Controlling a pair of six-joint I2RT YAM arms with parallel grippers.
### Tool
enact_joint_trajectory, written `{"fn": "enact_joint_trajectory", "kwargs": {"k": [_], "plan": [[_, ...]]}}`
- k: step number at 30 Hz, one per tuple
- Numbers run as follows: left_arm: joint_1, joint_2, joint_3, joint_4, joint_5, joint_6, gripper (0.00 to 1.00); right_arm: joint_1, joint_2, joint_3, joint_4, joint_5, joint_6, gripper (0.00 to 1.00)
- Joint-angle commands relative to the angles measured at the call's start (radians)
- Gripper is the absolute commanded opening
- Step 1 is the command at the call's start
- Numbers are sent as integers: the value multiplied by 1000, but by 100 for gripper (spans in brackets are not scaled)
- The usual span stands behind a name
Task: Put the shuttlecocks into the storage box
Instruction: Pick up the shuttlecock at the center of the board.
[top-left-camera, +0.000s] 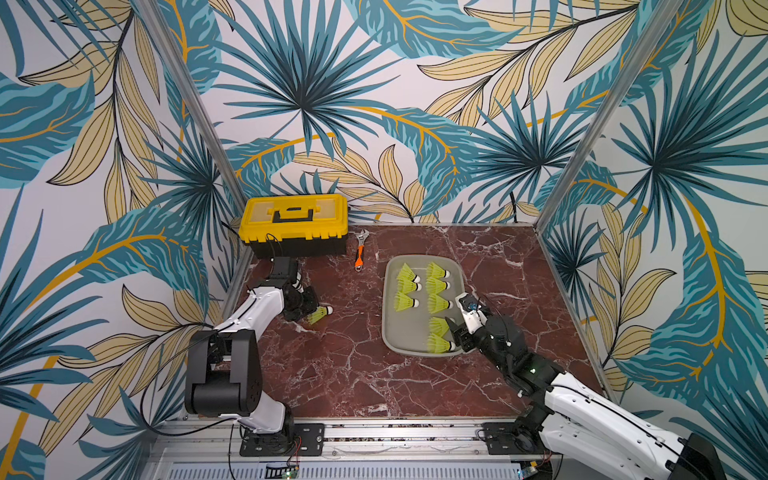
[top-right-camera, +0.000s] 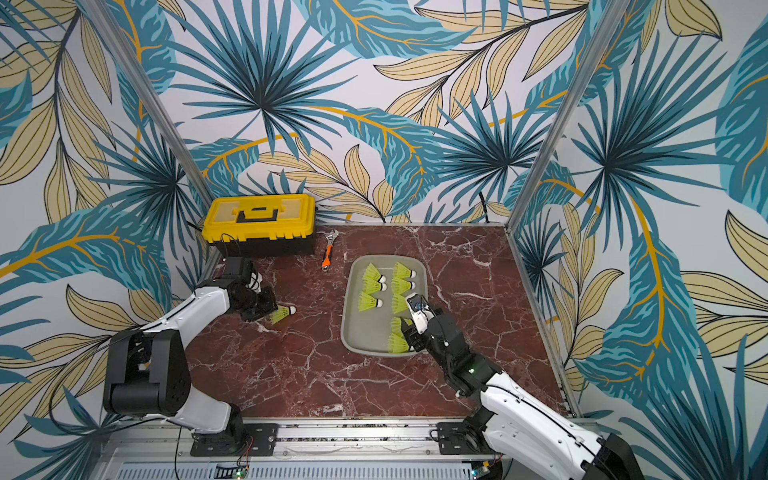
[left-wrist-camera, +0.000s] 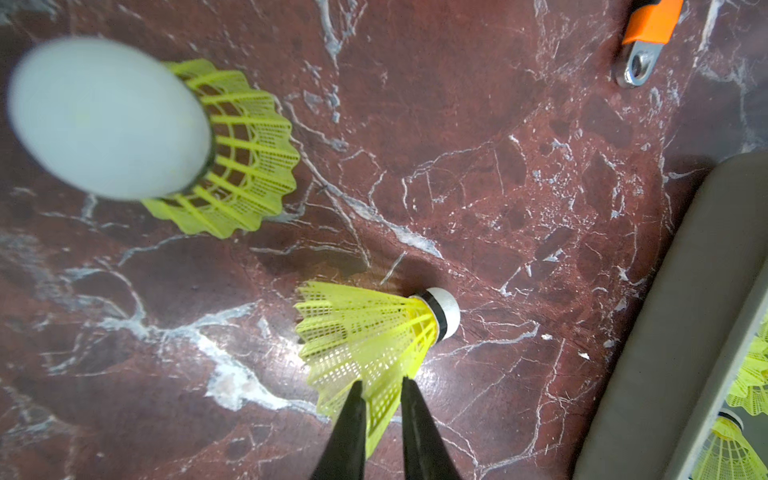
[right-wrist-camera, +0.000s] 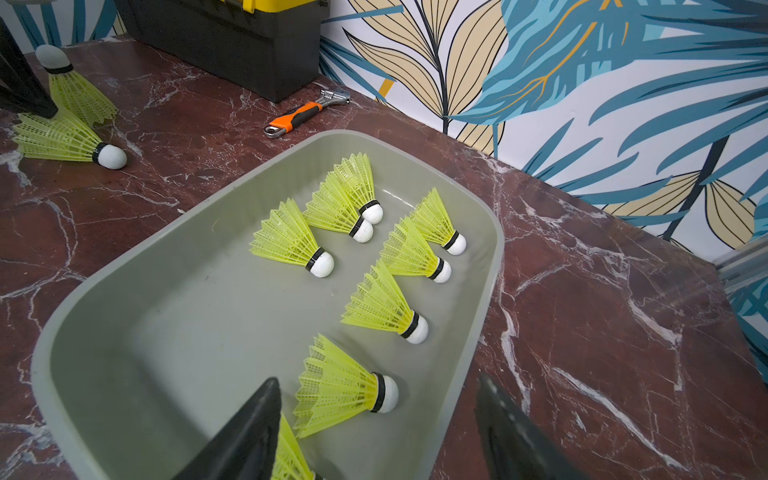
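A red-brown marble tabletop (top-left-camera: 374, 374) sits inside walls papered with blue and tan palm leaves. In both top views a yellow-lidded toolbox (top-left-camera: 295, 224) (top-right-camera: 259, 222) stands at the far left corner, with an orange-handled wrench (top-left-camera: 360, 253) (top-right-camera: 328, 254) just beside it. The grey storage box (top-left-camera: 386, 316) (top-right-camera: 347, 316) lies right of centre and holds eight shuttlecocks (top-left-camera: 407, 274) (top-right-camera: 372, 274) on their sides. The right claw (top-left-camera: 451, 334) (top-right-camera: 409, 336) hangs over the box's near end. The left claw (top-left-camera: 311, 318) (top-right-camera: 270, 318) is down at the tabletop on the skirt of a lying shuttlecock (top-left-camera: 321, 313) (top-right-camera: 280, 314), well apart from the box

In the left wrist view the left claw (left-wrist-camera: 380, 386) has its two black fingers (left-wrist-camera: 349, 415) drawn close, clenched on the rim of the lying shuttlecock (left-wrist-camera: 361, 328), whose white tip points toward the storage box (left-wrist-camera: 681, 311). An upright shuttlecock (left-wrist-camera: 245, 145) stands near on its skirt, its tip raised and blurred. The wrench (left-wrist-camera: 648, 33) also shows, handle end only

In the right wrist view the right claw (right-wrist-camera: 378, 380) is released, its fingers (right-wrist-camera: 249, 436) spread wide and empty above the storage box (right-wrist-camera: 291, 166). One of the shuttlecocks (right-wrist-camera: 291, 241) lies below the gap and another is partly hidden under a finger. Beyond the box, out on the tabletop (right-wrist-camera: 582, 332), the lying shuttlecock (right-wrist-camera: 62, 141) and the upright shuttlecock (right-wrist-camera: 79, 91) sit just beside each other, with the toolbox (right-wrist-camera: 224, 41) and wrench (right-wrist-camera: 299, 116) farther back
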Motion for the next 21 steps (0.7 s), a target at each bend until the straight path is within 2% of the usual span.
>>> {"fn": "enact_joint_trajectory", "kwargs": {"k": [1, 4, 8, 14, 16, 21], "plan": [[8, -10, -33, 10, 14, 0, 12, 3, -8, 2, -19, -10, 13, 74], [8, -17, -34, 15, 21, -4, 4, 3, -9, 4, -21, -14, 14, 74], [8, -67, -32, 13, 64, -12, 0, 3, -11, 13, -27, -34, 8, 74], [-3, -212, -35, 53, 280, -71, 0, 4, 6, 42, -19, -138, -30, 74], [-34, -234, -6, 37, 325, -80, 0, 4, 25, 52, -4, -188, -52, 73], [-177, -255, 66, 26, 345, -127, 0, 3, 97, 93, 29, -290, -112, 73]]}}
